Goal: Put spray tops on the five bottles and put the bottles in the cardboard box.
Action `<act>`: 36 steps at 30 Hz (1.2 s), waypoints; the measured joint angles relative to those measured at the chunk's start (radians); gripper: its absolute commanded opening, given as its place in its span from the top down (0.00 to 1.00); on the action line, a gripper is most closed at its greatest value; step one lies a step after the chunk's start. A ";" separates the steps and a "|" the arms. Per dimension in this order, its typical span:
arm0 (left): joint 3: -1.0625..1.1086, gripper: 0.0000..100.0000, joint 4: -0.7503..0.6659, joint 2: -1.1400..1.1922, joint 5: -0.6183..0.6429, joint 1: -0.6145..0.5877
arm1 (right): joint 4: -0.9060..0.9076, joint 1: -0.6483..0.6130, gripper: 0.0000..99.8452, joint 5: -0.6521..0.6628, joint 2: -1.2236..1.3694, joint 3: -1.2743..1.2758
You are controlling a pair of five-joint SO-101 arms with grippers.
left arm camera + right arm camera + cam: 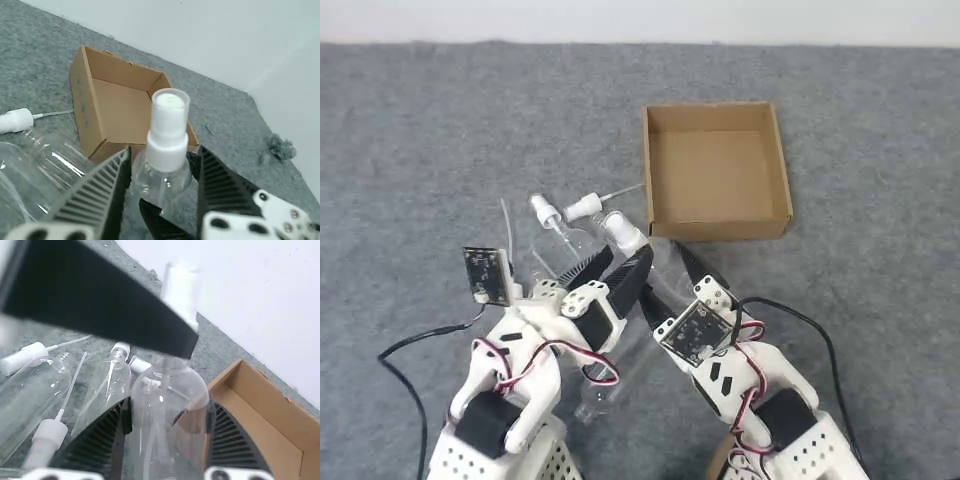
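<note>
inspection note, bottling station.

item: bottle (pixel 164 182), clear plastic, with a white top (pixel 167 125) sitting on its neck. it stands between both sets of jaws. the left jaws are part open around the shoulder just under the top, one ribbed pad on each side. the right jaws are clamped round the body lower down. whether the top is screwed fully home cannot be told.

handling, as judged:
- the bottle looks empty, so very light.
- the walls look thin and will likely dent under a hard squeeze.
- the surface is smooth and glossy, so likely to slip. the ribbed pads should help.
- the shoulder and neck are likely the stiffest places, so the left jaws sit well.
- the body is the safer hold for carrying. a lift by the top alone could pull it off if it is loose.
- not brittle, though the thin dip tube inside would bend easily.

surroundings: the box (pixel 715 170) lies open just beyond the tips of both jaws, and no bottle is in it yet. loose tops (pixel 545 210), long tubes attached, lie on the worktop (pixel 420 130) just beyond the left jaws. spare bottles (pixel 30 390) lie on their sides beside and under the jaws.

markings: no label or print seen on the bottle or top. a faint bluish mark on the box's outer wall is too small to read.
</note>
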 measured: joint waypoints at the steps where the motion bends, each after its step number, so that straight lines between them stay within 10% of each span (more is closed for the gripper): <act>1: -0.014 0.81 0.014 0.000 0.009 0.000 | 0.000 0.000 0.88 0.000 0.000 0.000; 36: -0.086 0.81 0.017 0.000 0.132 -0.196 | 0.000 0.000 0.88 -0.078 0.000 0.000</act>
